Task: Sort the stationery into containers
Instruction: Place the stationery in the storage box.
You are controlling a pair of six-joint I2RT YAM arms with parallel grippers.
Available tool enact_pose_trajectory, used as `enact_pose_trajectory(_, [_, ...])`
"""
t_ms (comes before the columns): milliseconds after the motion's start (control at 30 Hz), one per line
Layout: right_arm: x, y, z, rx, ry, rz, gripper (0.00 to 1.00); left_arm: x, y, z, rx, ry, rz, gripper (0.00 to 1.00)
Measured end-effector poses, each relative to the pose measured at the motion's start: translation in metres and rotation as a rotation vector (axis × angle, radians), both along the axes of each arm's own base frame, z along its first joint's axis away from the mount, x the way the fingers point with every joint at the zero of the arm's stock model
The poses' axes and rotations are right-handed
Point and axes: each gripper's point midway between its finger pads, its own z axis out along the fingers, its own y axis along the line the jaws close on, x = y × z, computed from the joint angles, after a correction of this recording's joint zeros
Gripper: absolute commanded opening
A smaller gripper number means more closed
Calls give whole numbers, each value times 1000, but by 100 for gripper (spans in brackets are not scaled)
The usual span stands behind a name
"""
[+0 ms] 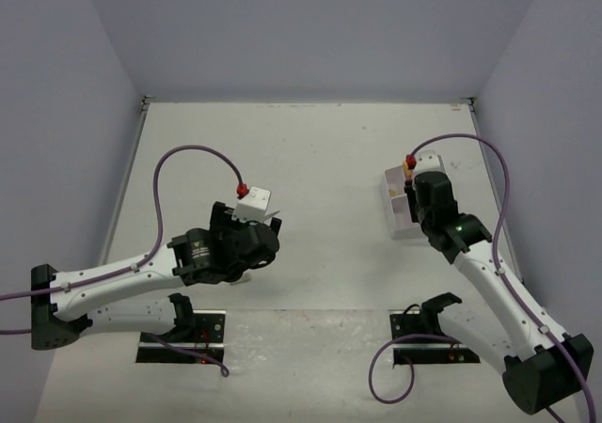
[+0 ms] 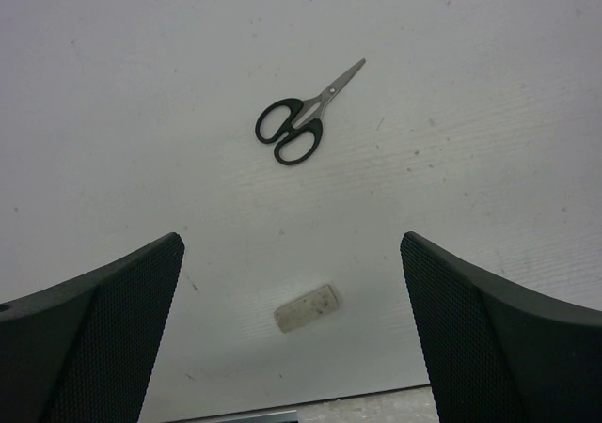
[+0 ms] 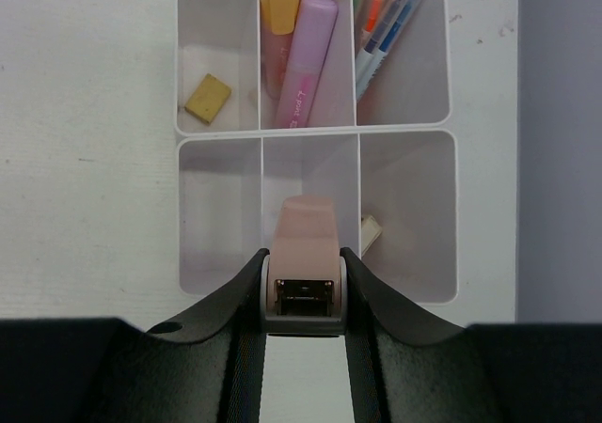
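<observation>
Right gripper [image 3: 303, 263], clamped on a pink stapler [image 3: 306, 224] pointing ahead, hangs over the white tray's [image 3: 452, 216] near middle compartment; left gripper [image 2: 290, 244], well apart from the tray, stands open.

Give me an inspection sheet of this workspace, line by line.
Surface: white table, lightly scuffed.
Job's things: scissors and grey eraser loose on table; white tray holds tan eraser, stored markers, pens, small cream eraser.
Clutter: nothing seen.
End effectors: left end effector open above table; right end effector shut on pink stapler over tray's near middle compartment.
Cables: purple cables loop over table.
Surroundings: plain pale walls.
</observation>
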Motion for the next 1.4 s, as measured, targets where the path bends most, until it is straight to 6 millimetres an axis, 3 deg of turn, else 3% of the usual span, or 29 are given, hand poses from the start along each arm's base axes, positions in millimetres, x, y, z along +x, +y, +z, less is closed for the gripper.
enact_pose_trajectory(333, [1,-5,0,-20,-1,-26,0,0,0,-2,-3,3,6,100])
enact_pose_trajectory(667, [13,-2,-24,-40,66,-54,1,0,-2,-14,50,23,5,100])
enact_pose_trajectory(1033, [17,-3,-36,-53,98,-86,50,0,-2,-14,51,24,1,100])
enact_pose_trajectory(1067, [17,-3,-36,-51,100,-88,61,0,-2,-14,51,25,1,100])
enact_pose_trajectory(1100, [16,-3,-35,-49,101,-88,92,0,-2,-14,51,25,0,100])
enact_pose_trajectory(1133, [17,-3,-33,-48,101,-88,99,-1,-3,-14,51,26,-1,100])
enact_pose_trajectory(1400, [15,3,-6,14,40,-66,99,-1,-4,-17,58,37,-6,100])
